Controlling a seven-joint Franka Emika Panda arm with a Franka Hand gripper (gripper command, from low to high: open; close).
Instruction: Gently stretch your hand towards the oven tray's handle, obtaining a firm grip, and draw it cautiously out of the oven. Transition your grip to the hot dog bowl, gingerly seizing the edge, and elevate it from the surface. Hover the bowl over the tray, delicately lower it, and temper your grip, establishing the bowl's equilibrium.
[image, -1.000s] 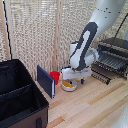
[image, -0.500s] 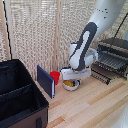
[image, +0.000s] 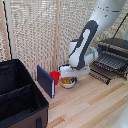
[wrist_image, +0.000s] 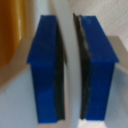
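The hot dog bowl (image: 69, 83), small and white with a yellow-orange food piece, is low on the wooden table. My gripper (image: 68, 75) reaches down onto its rim. In the wrist view the two blue fingers (wrist_image: 47, 70) of the gripper (wrist_image: 70, 70) are closed on a thin white edge, the bowl's rim (wrist_image: 68, 25), with orange food (wrist_image: 7, 35) blurred beside it. The oven (image: 116, 48) stands at the exterior view's right. Its dark wire tray (image: 109, 63) is slid out over the open door, with the handle bar (image: 102, 68) along its front.
A red cup (image: 55, 76) stands right beside the bowl. A blue flat panel (image: 46, 81) leans upright next to the cup. A large black open box (image: 20, 97) fills the exterior view's lower left. A bamboo blind hangs behind the table.
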